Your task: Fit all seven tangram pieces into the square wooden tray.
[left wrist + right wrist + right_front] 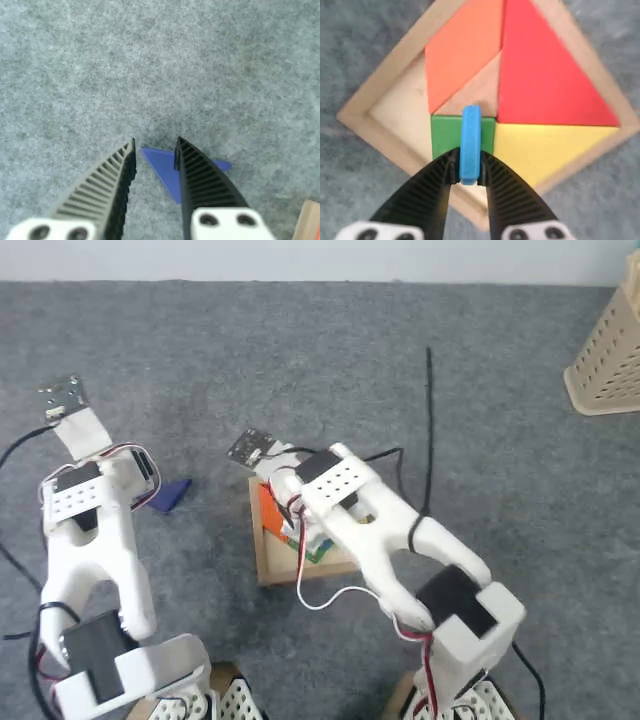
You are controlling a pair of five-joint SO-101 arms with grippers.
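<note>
Seven pieces counted: five seated, one in the air, one on the carpet.
Seated five: one orange parallelogram (pixel 462 50), one red triangle (pixel 545 75), one yellow triangle (pixel 545 145), one green square (pixel 445 135) and one small pinkish-tan triangle, all lying flat inside the square wooden tray (pixel 375 135).
Right gripper (pixel 470 155): pinching the light blue piece (pixel 470 135) on edge, fingers pressed against its two faces, hanging right over the green square.
Key relation: the bare triangular gap (pixel 475 90) sits just past the near end of the light blue piece, below the green square. The piece's long axis points straight at it. It stands on edge, though, so I reckon it has to tip flat before it can drop in.
Second opening: bare wood in the tray corner (pixel 400 115), beside the green square and the orange parallelogram.
Left gripper (pixel 155 141): partly open, low over the grey carpet (pixel 150 60), holding nothing.
Dark blue triangle (pixel 162 165): flat on the carpet outside the tray and near it, one corner between the parted fingers, the rest tucked behind one finger.
Nearer arm: left for the dark blue triangle, right for the tray. In the high view the right arm is over the tray and the left arm stands off to its side.
Tally: two arms, one tray.
</note>
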